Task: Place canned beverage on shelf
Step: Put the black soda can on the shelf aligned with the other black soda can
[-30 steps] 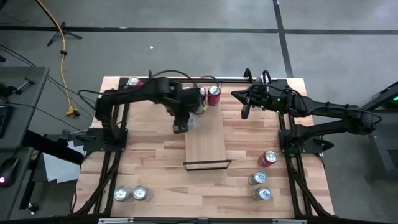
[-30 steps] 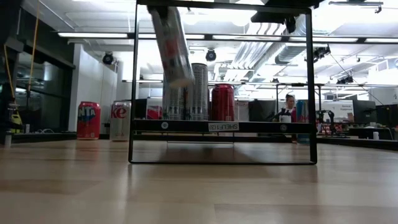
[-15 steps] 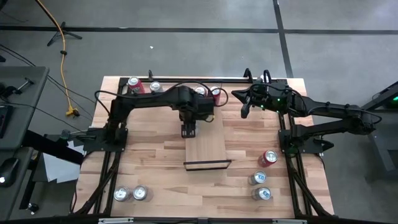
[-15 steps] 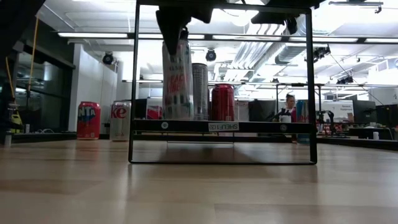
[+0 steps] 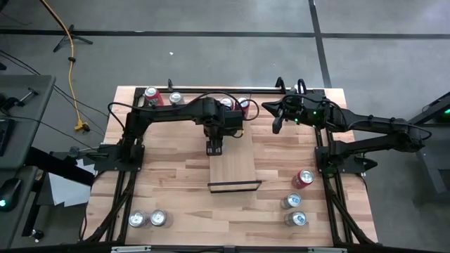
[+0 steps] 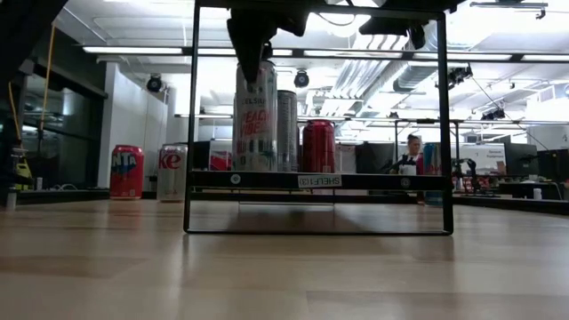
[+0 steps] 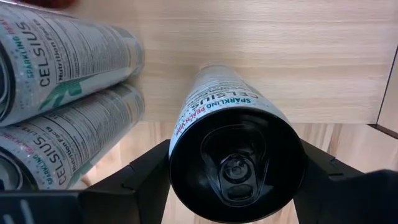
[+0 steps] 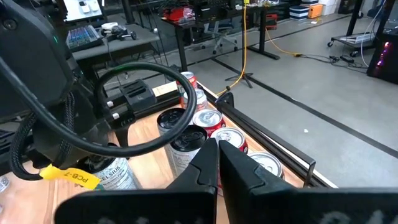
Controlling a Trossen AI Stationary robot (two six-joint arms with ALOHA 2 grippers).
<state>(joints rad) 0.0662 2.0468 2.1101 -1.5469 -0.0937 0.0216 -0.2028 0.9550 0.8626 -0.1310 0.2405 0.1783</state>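
On the shelf (image 5: 232, 165), the can (image 6: 255, 116) stands upright, flanked by the left gripper (image 7: 236, 180), whose grip cannot be told. Thin, slick walls are judged dentable; mid-body holds suit.

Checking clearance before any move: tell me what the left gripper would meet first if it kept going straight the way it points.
The left gripper points down over the upright Celsius can sitting between its fingers; pushing on, it would likely meet the shelf board under the can.
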